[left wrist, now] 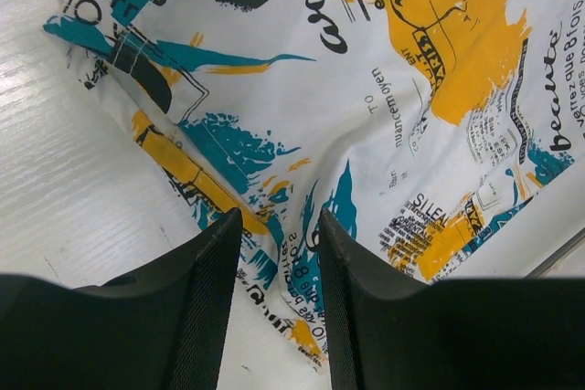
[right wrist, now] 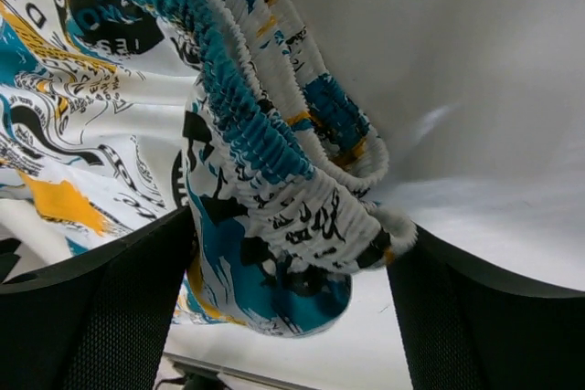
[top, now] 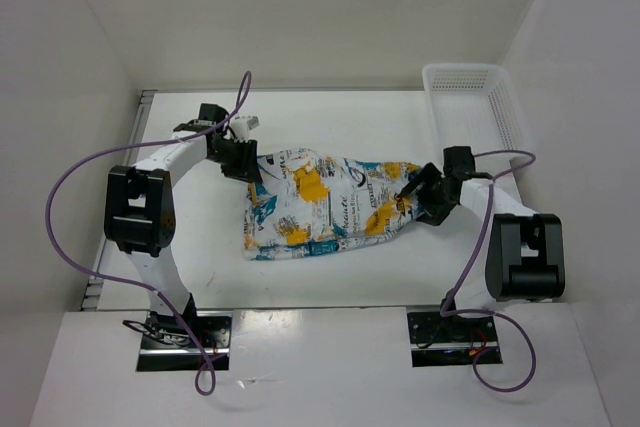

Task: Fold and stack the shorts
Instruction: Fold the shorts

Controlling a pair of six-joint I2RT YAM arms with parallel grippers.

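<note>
The shorts, white with teal, orange-yellow and black print, lie spread on the white table. My left gripper is at their far left corner. In the left wrist view its jaws stand apart over the fabric's edge, which is bunched into a fold between them. My right gripper is at the right end of the shorts. In the right wrist view the bunched elastic waistband fills the gap between the fingers and touches both, raised off the table.
A white plastic mesh basket stands at the far right corner of the table. White walls close the table in at the back and both sides. Purple cables loop beside both arms.
</note>
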